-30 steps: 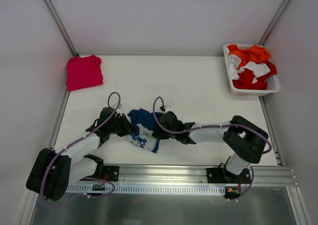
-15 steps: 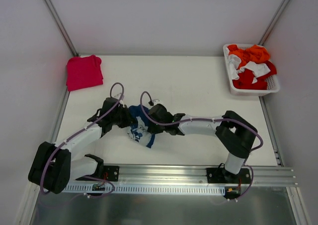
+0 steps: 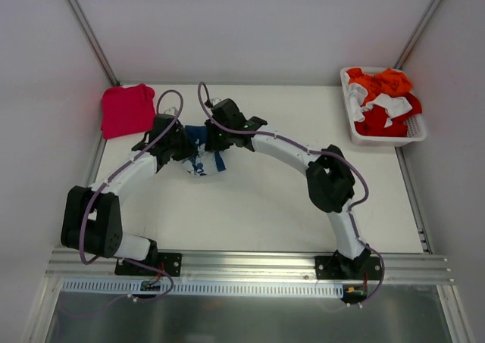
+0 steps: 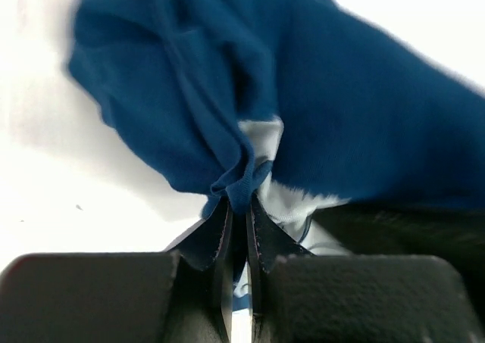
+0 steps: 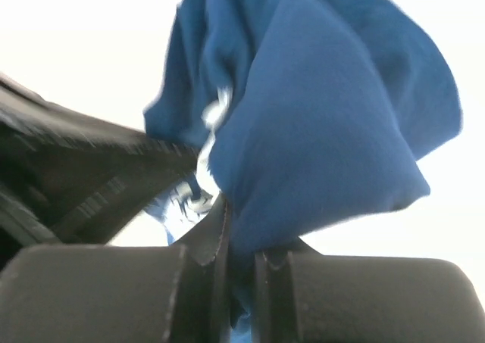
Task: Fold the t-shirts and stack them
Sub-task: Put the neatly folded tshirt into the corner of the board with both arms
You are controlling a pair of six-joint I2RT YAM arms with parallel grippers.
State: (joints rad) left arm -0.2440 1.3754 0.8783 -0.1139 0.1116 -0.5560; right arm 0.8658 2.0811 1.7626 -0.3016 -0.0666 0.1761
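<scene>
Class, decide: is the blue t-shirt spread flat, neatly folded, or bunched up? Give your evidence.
Bunched up. The blue t-shirt is crumpled between the left gripper and right gripper, both pinching its cloth.

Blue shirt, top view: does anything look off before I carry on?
Yes. The blue t-shirt is a crumpled wad, not spread flat, pinched by the left gripper and the right gripper close together. The pink t-shirt lies folded at the far left corner.

Both arms now reach much farther across the table. The left gripper and the right gripper have moved the blue t-shirt away from the near edge, toward the far left. It is now close to the pink-red t-shirt. It is bunched up smaller between them
</scene>
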